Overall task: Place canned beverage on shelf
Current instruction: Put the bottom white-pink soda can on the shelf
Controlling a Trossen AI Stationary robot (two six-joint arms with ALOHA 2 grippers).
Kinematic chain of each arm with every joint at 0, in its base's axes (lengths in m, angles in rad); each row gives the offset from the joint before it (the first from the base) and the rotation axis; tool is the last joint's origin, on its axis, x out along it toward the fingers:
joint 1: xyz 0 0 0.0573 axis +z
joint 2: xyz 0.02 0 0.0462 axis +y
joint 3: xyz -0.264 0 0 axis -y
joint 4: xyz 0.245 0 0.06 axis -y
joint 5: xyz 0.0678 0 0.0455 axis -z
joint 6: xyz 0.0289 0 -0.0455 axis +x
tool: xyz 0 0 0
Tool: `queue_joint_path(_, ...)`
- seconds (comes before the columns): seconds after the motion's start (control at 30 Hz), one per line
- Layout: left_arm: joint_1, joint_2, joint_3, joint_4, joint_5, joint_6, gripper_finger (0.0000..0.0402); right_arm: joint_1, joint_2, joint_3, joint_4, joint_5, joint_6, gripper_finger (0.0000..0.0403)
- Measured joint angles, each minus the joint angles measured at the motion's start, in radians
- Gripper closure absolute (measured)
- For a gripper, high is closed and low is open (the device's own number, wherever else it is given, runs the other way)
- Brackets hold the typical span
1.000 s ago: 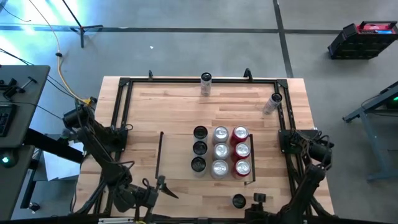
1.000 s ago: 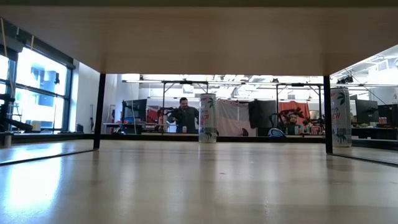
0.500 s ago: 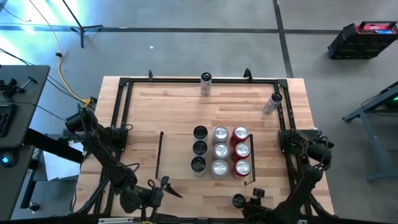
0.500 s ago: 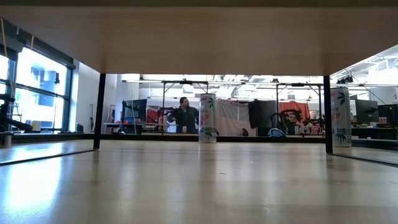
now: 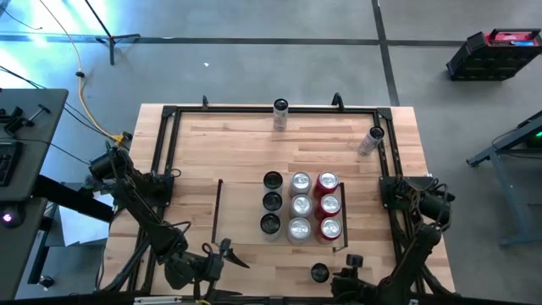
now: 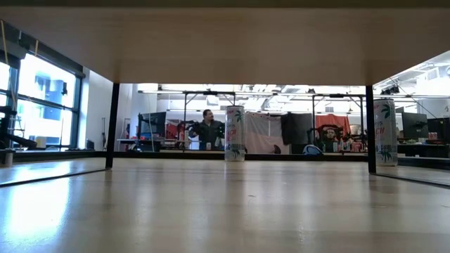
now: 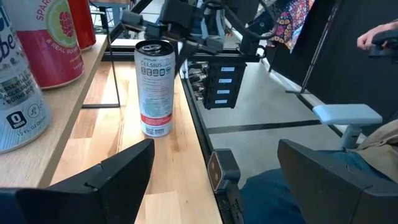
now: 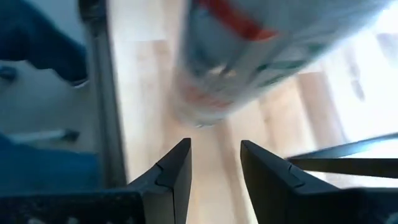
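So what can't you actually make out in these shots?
- Right wrist view: the can near the right tool is motion-blurred, its label unreadable.
- Low view: the filled shelf and both arms are out of frame.
- High view: can brands are too small; both tools sit at the bottom edge.

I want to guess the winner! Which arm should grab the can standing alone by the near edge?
Probably the right. Its tool sits right beside the lone can, fingers only slightly open and facing it. The left tool is farther away, off to the left.
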Motion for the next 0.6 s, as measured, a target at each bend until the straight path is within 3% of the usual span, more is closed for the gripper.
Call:
queue_joint_path(0.17, 0.0, 0.0, 0.0, 0.005, 0.0, 0.0, 0.0071, -0.007, 0.0, -0.023, 0.003, 0.065, 0.021, 0.0281)
queue_joint_path(0.4, 0.0, 0.0, 0.0, 0.008, 0.0, 0.0, 0.0071, -0.014, 0.0, -0.033, 0.192, 0.073, -0.13, 0.0281)
queue_joint_path(0.6, 0.0, 0.0, 0.0, 0.01, 0.0, 0.0, 0.0071, -0.012, 0.0, 0.006, 0.084, 0.01, -0.122, 0.0281)
